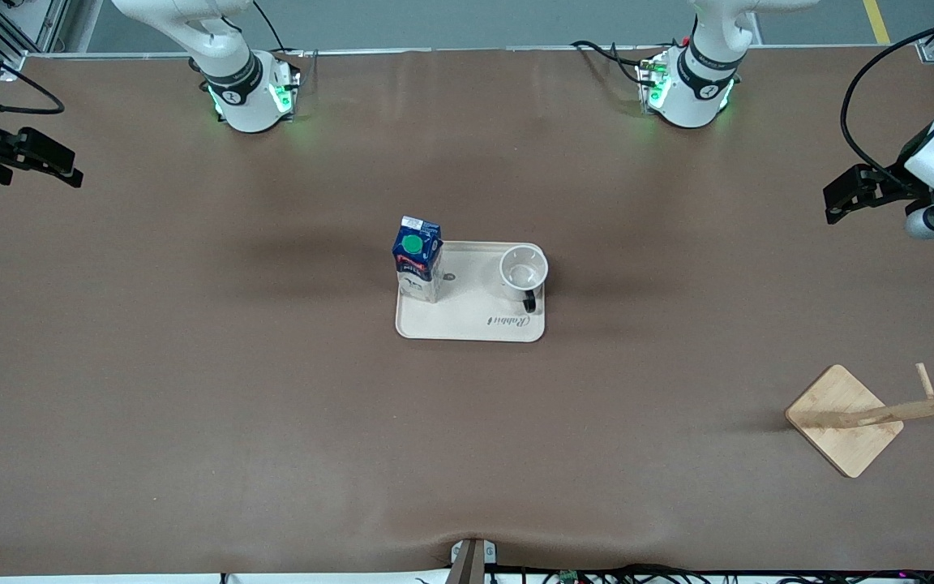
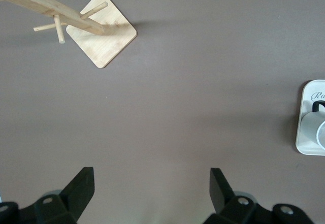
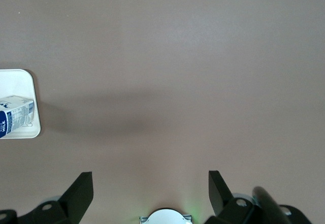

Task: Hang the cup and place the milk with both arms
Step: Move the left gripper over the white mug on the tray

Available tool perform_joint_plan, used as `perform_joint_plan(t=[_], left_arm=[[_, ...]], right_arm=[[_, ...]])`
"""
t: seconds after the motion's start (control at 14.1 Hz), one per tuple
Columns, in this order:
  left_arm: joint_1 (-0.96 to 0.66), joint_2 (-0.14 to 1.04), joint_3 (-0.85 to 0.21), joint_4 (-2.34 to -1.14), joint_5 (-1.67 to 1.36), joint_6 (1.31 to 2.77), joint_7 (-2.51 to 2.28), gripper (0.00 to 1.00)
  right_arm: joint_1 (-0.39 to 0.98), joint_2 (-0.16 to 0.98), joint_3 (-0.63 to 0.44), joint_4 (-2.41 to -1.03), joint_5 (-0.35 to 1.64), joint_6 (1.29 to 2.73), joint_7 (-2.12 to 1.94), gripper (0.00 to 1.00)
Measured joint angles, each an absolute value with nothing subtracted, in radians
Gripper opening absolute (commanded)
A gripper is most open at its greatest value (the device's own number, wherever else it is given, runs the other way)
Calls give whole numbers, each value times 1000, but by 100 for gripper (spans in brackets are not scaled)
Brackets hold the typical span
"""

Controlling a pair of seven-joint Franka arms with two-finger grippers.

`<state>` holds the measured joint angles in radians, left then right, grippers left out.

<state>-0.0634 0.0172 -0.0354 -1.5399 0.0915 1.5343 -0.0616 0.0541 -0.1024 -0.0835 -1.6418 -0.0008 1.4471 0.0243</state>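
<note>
Left gripper (image 1: 840, 197) and right gripper (image 1: 57, 166) hover wide-jawed over opposite table ends.

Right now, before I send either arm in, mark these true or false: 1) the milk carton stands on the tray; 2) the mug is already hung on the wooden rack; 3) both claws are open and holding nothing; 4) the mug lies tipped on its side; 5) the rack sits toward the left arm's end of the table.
1) True: the milk carton stands upright on the tray.
2) False: the mug is on the tray, beside the carton; the wooden rack holds nothing.
3) True: the left claw and the right claw are open over bare table.
4) False: it stands upright, mouth up.
5) True.
</note>
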Motion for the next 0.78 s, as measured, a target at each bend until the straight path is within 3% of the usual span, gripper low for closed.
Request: perform_joint_plan(t=[0.78], left_arm=[[-115, 66, -45, -1541, 76, 1539, -69, 100]], right_arm=[[50, -95, -86, -1642, -1, 1447, 24, 100]])
